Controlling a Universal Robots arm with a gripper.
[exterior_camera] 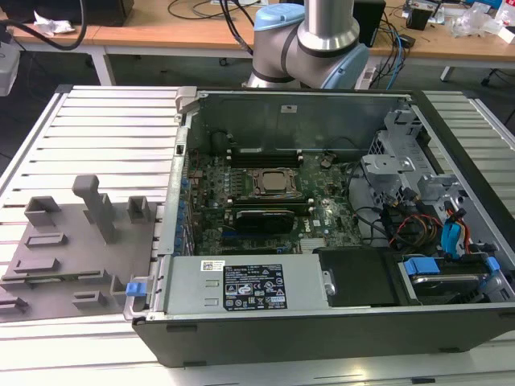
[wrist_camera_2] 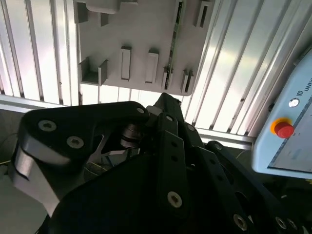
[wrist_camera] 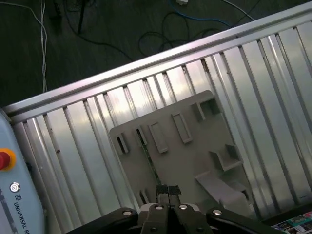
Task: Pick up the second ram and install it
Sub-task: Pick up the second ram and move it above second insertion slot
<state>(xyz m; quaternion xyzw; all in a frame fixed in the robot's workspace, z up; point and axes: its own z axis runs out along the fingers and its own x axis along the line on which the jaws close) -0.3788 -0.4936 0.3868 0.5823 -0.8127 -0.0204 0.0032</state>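
Observation:
In both wrist views I look down from high above the grey holder plate (wrist_camera: 190, 156) (wrist_camera_2: 141, 29) on the ribbed aluminium table. The second ram (wrist_camera: 147, 152) (wrist_camera_2: 173, 36) stands on its edge in holder slots on the plate and shows as a thin green strip. My gripper (wrist_camera: 168, 189) (wrist_camera_2: 163, 100) hangs well above the plate, roughly over one end of the ram. Its two black fingertips (wrist_camera: 163, 189) sit side by side, shut, with nothing between them. In the exterior view the same plate (exterior_camera: 64, 265) lies at the left of the open computer case (exterior_camera: 322, 209).
The case's motherboard carries a silver processor (exterior_camera: 272, 183) with memory slots (exterior_camera: 261, 153) on either side. Cables and drive cages (exterior_camera: 418, 217) fill the case at the exterior view's right. A pendant with a red button (wrist_camera_2: 284, 129) (wrist_camera: 4, 159) lies beside the table. The arm's base (exterior_camera: 310, 40) stands behind the case.

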